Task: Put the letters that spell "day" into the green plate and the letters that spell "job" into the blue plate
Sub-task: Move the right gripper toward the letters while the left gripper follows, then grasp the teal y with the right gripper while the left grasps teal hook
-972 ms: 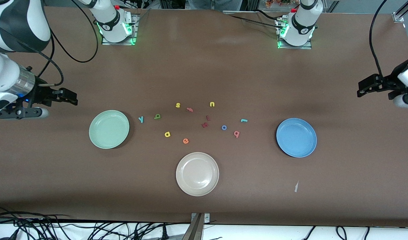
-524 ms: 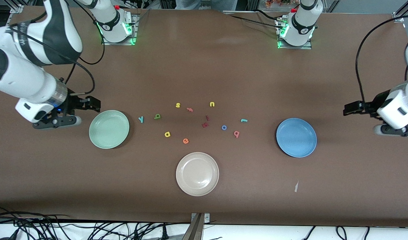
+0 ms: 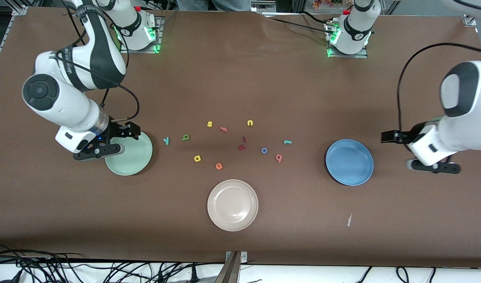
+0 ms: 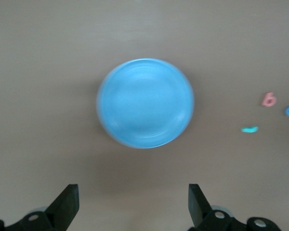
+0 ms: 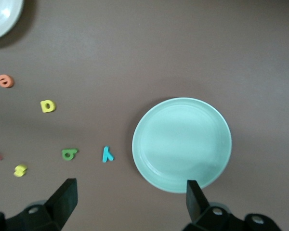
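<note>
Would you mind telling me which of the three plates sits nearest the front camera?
The beige plate. It lies lowest in the front view, near the table's middle, while the green plate and blue plate sit farther back toward the table's ends.

A beige plate [image 3: 232,204] sits on the brown desk [image 3: 240,78], nearest the front camera. Farther off lie a yellow s [image 3: 210,124], yellow u [image 3: 250,123], pink f [image 3: 223,129], orange e [image 3: 219,166] and two dark red letters [image 3: 242,144].

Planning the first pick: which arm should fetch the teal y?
Right. Its open hand hangs over the green plate, beside the teal y; the left hand is past the blue plate.
</note>
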Tool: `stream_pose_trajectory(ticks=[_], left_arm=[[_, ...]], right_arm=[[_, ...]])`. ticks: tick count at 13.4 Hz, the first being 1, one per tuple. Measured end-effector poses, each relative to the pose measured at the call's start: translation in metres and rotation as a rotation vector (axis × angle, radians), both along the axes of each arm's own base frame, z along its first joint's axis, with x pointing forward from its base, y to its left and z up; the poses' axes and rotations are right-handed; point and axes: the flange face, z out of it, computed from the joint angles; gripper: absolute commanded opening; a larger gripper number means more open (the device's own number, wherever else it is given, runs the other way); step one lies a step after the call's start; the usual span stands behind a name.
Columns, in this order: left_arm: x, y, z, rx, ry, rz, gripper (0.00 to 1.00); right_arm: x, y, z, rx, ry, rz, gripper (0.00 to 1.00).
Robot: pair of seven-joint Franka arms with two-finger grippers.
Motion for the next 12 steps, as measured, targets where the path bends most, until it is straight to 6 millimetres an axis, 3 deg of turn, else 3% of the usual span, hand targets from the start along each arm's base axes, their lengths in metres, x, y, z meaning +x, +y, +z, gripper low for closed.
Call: stream_pose_trajectory(ticks=[4, 9, 12], left_arm=[[-0.014, -0.082, -0.068, -0.017, -0.057, 0.102, 1.00], [-0.067, -0.154, -0.130, 0.020, -0.119, 0.362, 1.00], [-0.095, -0.194, -0.161, 0.097, -0.095, 0.622, 1.00]], right_arm=[[-0.032, 0.021, -0.074, 0.019, -0.033, 0.045, 1.00], [-0.056, 0.040, -0.128, 0.040, -0.083, 0.084, 1.00], [-0.071, 0.043, -0.178, 0.047, -0.108, 0.096, 1.00]])
